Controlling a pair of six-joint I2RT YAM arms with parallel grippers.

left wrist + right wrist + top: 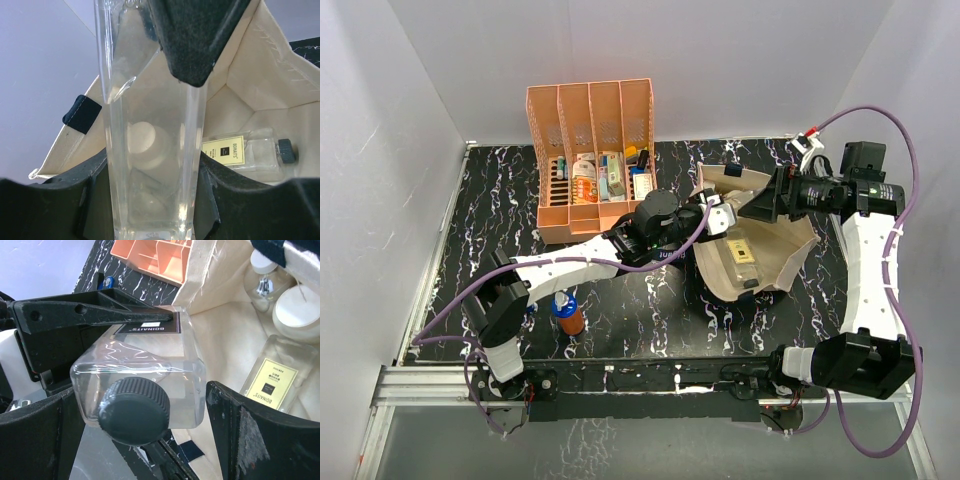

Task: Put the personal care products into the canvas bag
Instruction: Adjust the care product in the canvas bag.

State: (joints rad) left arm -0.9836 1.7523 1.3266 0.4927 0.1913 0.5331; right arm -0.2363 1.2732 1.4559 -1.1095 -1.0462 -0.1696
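Note:
My left gripper (718,215) is shut on a clear square dark-capped bottle (152,150), held at the mouth of the cream canvas bag (790,262) lying on the table. In the right wrist view that bottle (145,375) sits cap-first between the wide-open fingers of my right gripper (145,425), with a gap to the right finger (260,435). Inside the bag lie a clear bottle with a yellow label (272,382), a white-topped one (300,312) and a third, pale one (262,285). An orange-brown blue-capped bottle (567,313) stands on the table near the left arm.
The orange four-slot file rack (590,120) with small packs and pens stands at the back left of the bag. The bag's navy strap (82,114) hangs at its rim. White walls close in the black marbled table (650,310) on three sides.

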